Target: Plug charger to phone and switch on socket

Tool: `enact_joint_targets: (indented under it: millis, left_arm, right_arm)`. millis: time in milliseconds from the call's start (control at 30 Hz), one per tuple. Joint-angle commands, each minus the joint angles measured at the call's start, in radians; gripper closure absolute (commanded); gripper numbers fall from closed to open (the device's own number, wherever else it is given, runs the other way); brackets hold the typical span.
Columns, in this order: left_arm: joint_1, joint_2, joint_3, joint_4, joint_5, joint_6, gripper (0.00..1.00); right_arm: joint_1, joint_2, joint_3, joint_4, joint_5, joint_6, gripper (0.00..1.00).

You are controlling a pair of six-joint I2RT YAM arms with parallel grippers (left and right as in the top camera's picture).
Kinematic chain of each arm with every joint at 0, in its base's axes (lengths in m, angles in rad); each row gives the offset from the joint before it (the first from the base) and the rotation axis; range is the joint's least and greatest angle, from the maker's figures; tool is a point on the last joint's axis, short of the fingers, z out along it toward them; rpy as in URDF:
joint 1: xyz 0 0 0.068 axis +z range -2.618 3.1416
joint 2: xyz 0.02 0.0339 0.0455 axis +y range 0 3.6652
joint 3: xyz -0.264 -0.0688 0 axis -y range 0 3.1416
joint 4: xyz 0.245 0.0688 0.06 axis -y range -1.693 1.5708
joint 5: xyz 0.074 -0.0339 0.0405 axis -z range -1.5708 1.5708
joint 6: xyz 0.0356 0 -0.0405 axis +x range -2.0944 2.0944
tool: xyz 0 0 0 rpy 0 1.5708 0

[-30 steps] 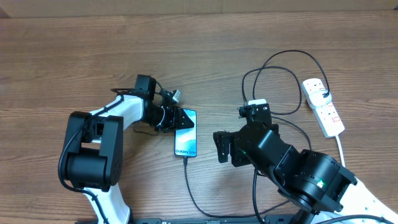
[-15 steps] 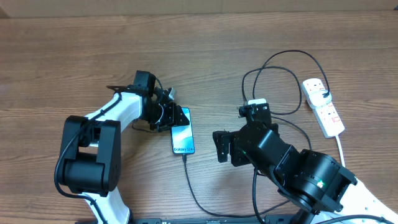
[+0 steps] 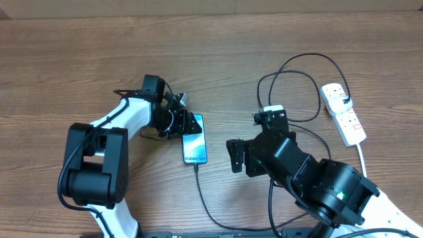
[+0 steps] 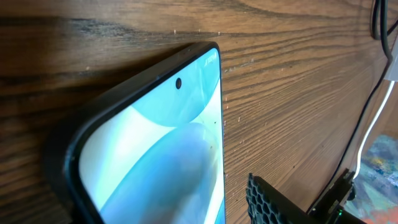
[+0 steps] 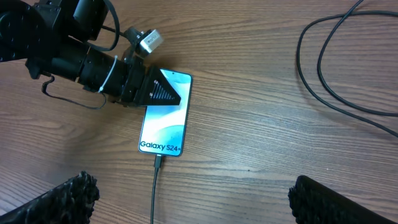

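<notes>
The left gripper sits over the phone at its 12 o'clock end, jaws state unclear; the charger tip appears seated at 6 o'clock, so the right gripper, jaws spread, should next press the switch on the socket at its 2 o'clock.

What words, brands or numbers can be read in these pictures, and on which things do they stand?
"Galaxy S24+": on the light-blue screen of the slim dark-edged smartphone, near one short end.
White power strip with red switches: any markings are too small to read.
</notes>
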Motion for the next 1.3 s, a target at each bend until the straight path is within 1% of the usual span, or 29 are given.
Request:
enact_joint_targets:
  millis: [0,100,233,433,633,933,1267]
  left_arm:
    - [-0.007,0.069,-0.048,-0.006,-0.232,-0.006,0.45]
    - [-0.007,0.069,-0.048,-0.006,-0.253,-0.018,0.46]
    - [-0.007,0.069,-0.048,-0.011,-0.326,-0.091,0.46]
    - [-0.007,0.069,-0.048,-0.007,-0.328,-0.116,0.46]
    - [-0.007,0.069,-0.048,-0.014,-0.355,-0.132,0.47]
    - [-0.007,0.069,-0.048,-0.014,-0.356,-0.134,0.47]
    - [-0.007,0.069,-0.048,-0.031,-0.406,-0.141,0.47]
  right_arm:
    - [-0.004,-0.007,-0.005,0.000,0.014,0.007,0.00]
    - [-0.003,-0.007,-0.005,0.000,0.014,0.007,0.00]
    - [-0.004,-0.007,-0.005,0.004,0.014,0.007,0.00]
    - [-0.003,-0.007,-0.005,0.008,0.014,0.007,0.00]
    - [-0.004,-0.007,-0.005,0.011,0.014,0.007,0.00]
    - [-0.003,-0.007,-0.005,0.010,0.014,0.007,0.00]
    - [-0.003,-0.007,-0.005,0.013,0.014,0.007,0.00]
